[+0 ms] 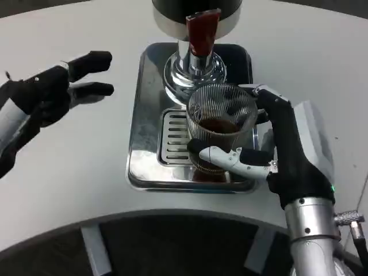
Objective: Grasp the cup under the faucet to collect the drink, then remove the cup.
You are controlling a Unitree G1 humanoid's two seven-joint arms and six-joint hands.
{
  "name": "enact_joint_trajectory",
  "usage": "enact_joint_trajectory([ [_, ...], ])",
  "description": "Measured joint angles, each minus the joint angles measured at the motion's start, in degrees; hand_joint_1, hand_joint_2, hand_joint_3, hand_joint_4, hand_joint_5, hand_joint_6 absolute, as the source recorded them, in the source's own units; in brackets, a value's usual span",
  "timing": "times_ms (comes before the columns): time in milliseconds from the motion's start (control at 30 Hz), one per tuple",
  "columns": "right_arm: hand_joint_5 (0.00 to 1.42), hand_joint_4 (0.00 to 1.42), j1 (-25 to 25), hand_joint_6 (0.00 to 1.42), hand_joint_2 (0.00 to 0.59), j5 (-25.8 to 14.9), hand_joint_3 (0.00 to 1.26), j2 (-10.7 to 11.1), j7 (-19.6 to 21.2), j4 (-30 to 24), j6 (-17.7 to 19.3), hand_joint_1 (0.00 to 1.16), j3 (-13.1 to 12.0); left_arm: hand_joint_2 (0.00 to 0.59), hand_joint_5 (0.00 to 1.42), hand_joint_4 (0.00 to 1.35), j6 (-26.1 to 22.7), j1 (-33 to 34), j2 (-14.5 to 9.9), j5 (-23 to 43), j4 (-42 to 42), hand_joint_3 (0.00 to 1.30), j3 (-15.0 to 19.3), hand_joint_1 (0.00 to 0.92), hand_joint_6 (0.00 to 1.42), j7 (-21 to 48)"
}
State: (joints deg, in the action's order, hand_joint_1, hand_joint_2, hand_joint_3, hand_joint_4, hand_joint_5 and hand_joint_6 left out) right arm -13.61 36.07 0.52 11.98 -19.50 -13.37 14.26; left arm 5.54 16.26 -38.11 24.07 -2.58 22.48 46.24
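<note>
A clear ribbed glass cup (221, 123) holds dark drink in its lower part and is held above the slotted steel drip tray (150, 167), just in front of the dispenser's chrome spout base (192, 72). A red tap lever (202, 31) hangs above it. My right hand (282, 152) grips the cup from the right, with the thumb across its near side and fingers curving round the far side. My left hand (54, 92) hovers over the table to the left of the tray, its fingers apart and holding nothing.
The dispenser body (195, 11) rises at the top centre behind the tray. White tabletop (75, 172) stretches to the left and right of the tray, and its curved front edge runs just below the tray.
</note>
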Motion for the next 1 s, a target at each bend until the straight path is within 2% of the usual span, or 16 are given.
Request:
enact_joint_trajectory([
  [500, 1.2, 1.14, 10.8, 1.36, 0.103, 2.2, 1.01, 0.9, -4.2, -10.0, -0.1, 1.03, 0.6, 0.049, 0.0, 0.0, 9.2, -4.8, 1.6, -5.1, -2.9, 0.02, -4.8, 0.0, 0.01, -1.4],
  [700, 1.2, 1.14, 14.2, 1.37, 0.103, 2.6, 1.01, 1.9, -5.5, -14.0, 0.2, 1.03, 1.5, 0.05, 0.0, 0.0, 15.2, -7.5, 3.2, -9.4, -3.6, 0.0, -6.4, 0.0, 0.0, -3.3],
  [1000, 1.2, 1.14, 19.5, 1.37, 0.103, 2.7, 1.01, 3.9, -7.4, -18.1, 2.2, 1.03, 2.2, 0.055, 0.0, 0.0, 25.9, -10.7, 4.0, -15.4, -2.4, 0.0, -8.4, 0.0, 0.0, -5.6],
])
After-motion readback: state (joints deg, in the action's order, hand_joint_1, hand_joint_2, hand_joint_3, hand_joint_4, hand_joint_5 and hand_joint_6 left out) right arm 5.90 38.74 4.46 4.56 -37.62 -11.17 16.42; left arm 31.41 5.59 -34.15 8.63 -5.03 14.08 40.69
